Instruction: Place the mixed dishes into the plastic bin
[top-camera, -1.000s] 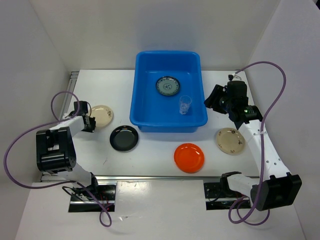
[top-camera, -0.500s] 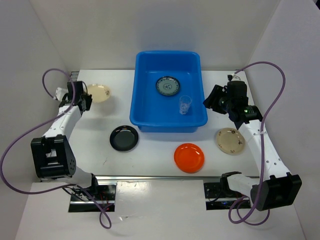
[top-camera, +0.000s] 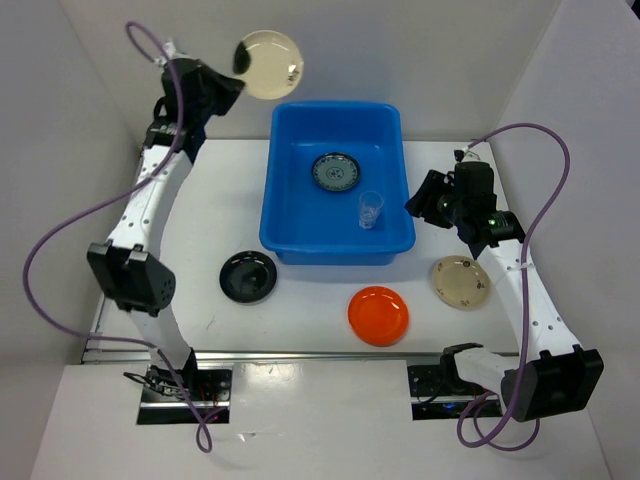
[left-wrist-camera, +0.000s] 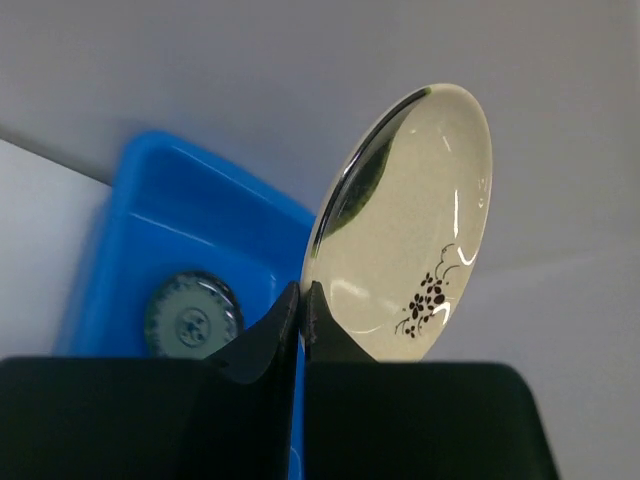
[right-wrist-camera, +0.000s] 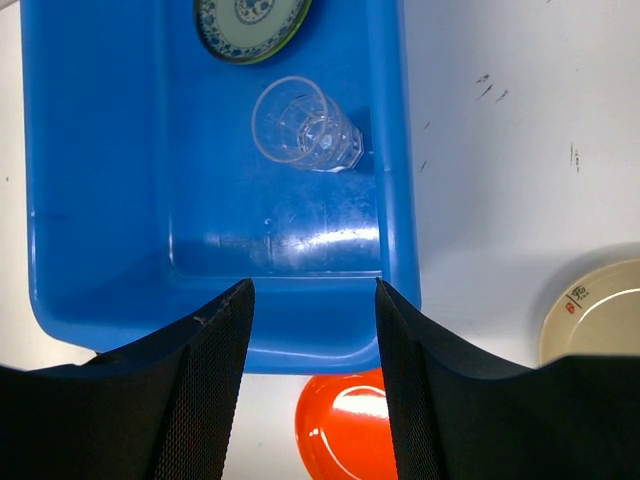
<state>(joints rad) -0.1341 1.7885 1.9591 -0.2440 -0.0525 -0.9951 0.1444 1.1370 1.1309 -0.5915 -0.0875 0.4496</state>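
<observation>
One cream plate (right-wrist-camera: 605, 318), red stamp (right-wrist-camera: 573, 301) illegible

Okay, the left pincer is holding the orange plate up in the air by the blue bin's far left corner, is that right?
Only the colour is wrong. The left pincer holds the round cream plate with dark flower marks, raised by the far left corner of the large blue plastic bin; the left wrist view shows it. The round orange plate lies on the table.

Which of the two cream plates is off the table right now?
The cream plate pinched at its rim by the left end effector, held aloft; the other cream plate lies flat on the table.
</observation>
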